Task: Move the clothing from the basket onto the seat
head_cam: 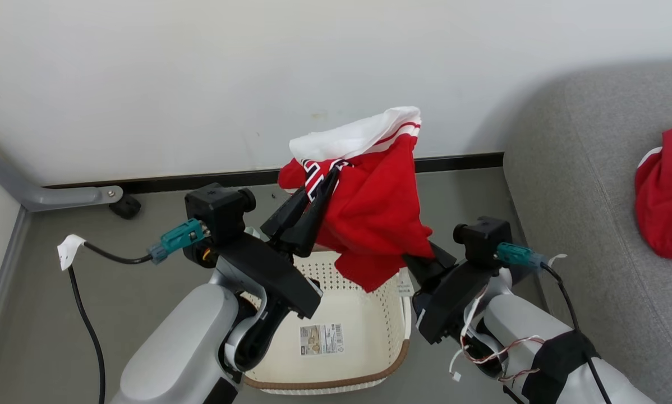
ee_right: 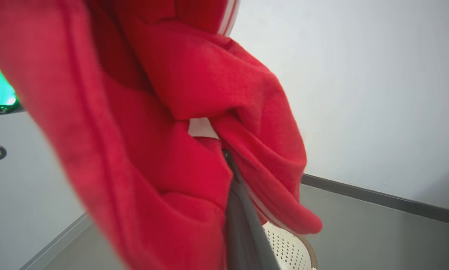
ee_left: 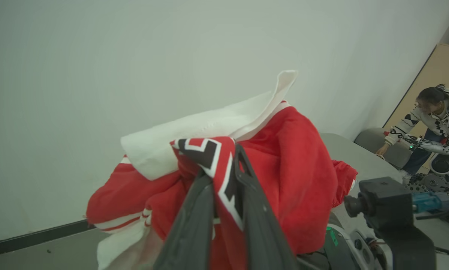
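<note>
Plain white wall (head_cam: 201, 84) meets grey floor (head_cam: 145, 264) at dark skirting (head_cam: 201, 180)

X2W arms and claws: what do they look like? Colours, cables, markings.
Left forearm and right forearm: pale grey shells, black wrist housings. Left claw and right claw: two long dark fingers each. Each wrist carries a black camera block with teal connector and black cable; left cable has a white tag. Right forearm adds loose red-white wires and a black wrap.

clothing (head_cam: 375, 219) above basket (head_cam: 327, 387); seat (head_cam: 583, 213) right of basket
</note>
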